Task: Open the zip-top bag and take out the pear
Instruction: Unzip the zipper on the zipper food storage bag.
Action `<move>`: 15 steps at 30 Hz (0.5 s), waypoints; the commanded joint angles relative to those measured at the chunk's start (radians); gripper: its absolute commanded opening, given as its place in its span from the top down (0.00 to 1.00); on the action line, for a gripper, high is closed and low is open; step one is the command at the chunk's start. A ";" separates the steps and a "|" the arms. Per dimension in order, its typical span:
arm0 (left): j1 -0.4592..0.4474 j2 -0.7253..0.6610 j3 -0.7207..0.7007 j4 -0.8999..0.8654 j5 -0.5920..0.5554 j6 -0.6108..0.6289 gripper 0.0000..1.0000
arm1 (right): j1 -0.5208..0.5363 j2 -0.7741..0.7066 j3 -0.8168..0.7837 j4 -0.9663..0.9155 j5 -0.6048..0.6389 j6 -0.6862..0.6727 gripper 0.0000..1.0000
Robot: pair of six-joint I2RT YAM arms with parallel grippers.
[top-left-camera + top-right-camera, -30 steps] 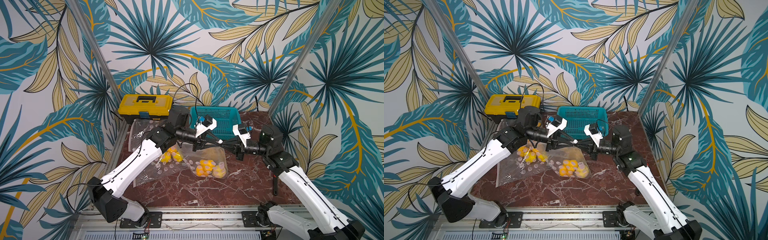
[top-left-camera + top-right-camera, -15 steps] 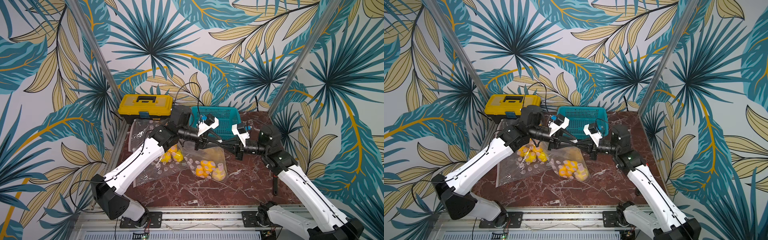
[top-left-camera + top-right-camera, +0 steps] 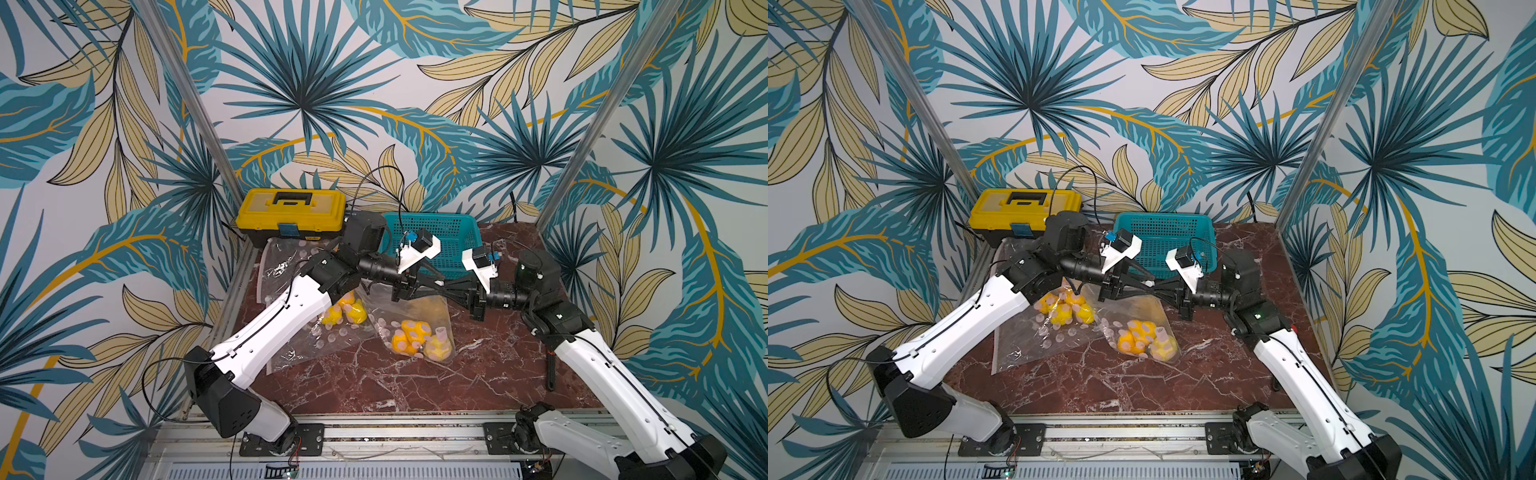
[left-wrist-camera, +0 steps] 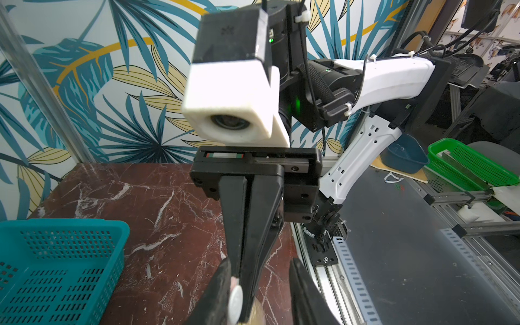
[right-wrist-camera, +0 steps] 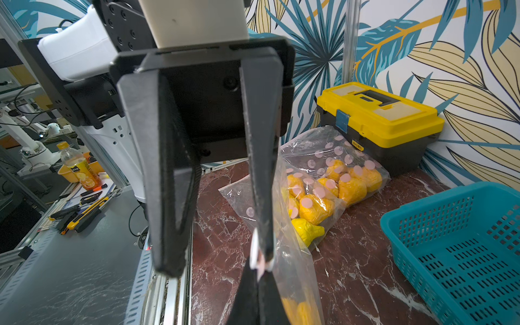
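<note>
Item: zip-top bag (image 5: 295,270), top edge pinched in the tight-pressed right gripper (image 5: 257,267), pears (image 3: 415,336) sagging below it; left gripper (image 5: 218,261) part open, one finger alongside that edge.

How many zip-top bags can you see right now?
2. The held bag hangs mid-table, top pinched in the right gripper; the flat bag lies partly under the left arm, in front of the yellow toolbox. That arm may hide more.
</note>
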 commanded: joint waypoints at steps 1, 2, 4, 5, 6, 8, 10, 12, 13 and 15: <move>0.001 0.025 -0.017 -0.011 -0.072 0.003 0.64 | 0.011 -0.021 0.019 0.032 -0.054 -0.001 1.00; 0.001 0.025 -0.017 -0.011 -0.078 0.003 0.63 | 0.011 -0.023 0.020 0.031 -0.055 -0.002 1.00; 0.001 0.027 -0.018 -0.011 -0.095 0.003 0.56 | 0.011 -0.024 0.020 0.028 -0.055 -0.003 1.00; 0.003 0.027 -0.019 -0.012 -0.109 0.000 0.54 | 0.010 -0.027 0.019 0.026 -0.056 -0.006 1.00; 0.002 0.025 -0.021 -0.012 -0.121 -0.002 0.53 | 0.011 -0.029 0.019 0.025 -0.056 -0.008 1.00; 0.006 0.021 -0.024 -0.012 -0.129 -0.002 0.51 | 0.011 -0.031 0.017 0.020 -0.056 -0.011 1.00; 0.012 0.014 -0.030 -0.011 -0.115 -0.001 0.56 | 0.012 -0.033 0.017 0.018 -0.055 -0.011 1.00; 0.017 0.009 -0.033 -0.012 -0.095 0.002 0.66 | 0.011 -0.035 0.017 0.019 -0.050 -0.013 1.00; 0.019 0.007 -0.035 -0.012 -0.084 0.003 0.70 | 0.013 -0.036 0.017 0.018 -0.051 -0.013 1.00; 0.018 0.006 -0.037 -0.012 -0.057 0.007 0.74 | 0.013 -0.034 0.019 0.019 -0.048 -0.013 1.00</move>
